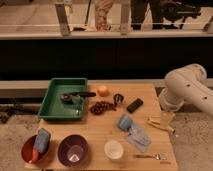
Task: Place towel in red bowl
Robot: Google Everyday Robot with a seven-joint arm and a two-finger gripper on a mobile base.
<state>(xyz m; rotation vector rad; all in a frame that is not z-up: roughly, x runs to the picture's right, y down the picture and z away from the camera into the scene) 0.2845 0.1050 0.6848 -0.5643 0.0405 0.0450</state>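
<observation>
Two bowls sit far left of the pincer (pixel 161 121), nearer the camera: red bowl (pixel 27 152) w/ a blue item (pixel 42 140) in it, then purple bowl (pixel 73 150). Green tray (pixel 55 107) far left, further back. White cup (pixel 114 149) left, nearer. Towel (pixel 136 134) just left of pincer, crumpled on table (pixel 100 127). Pincer at table's right edge; open or closed: can't tell.

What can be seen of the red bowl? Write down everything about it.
The red bowl is round, reddish and upright at the table's near left corner, beside a purple bowl. A blue object stands tilted inside it, poking above the rim. The towel is not in it. The end effector is far off, near the table's right edge.
</observation>
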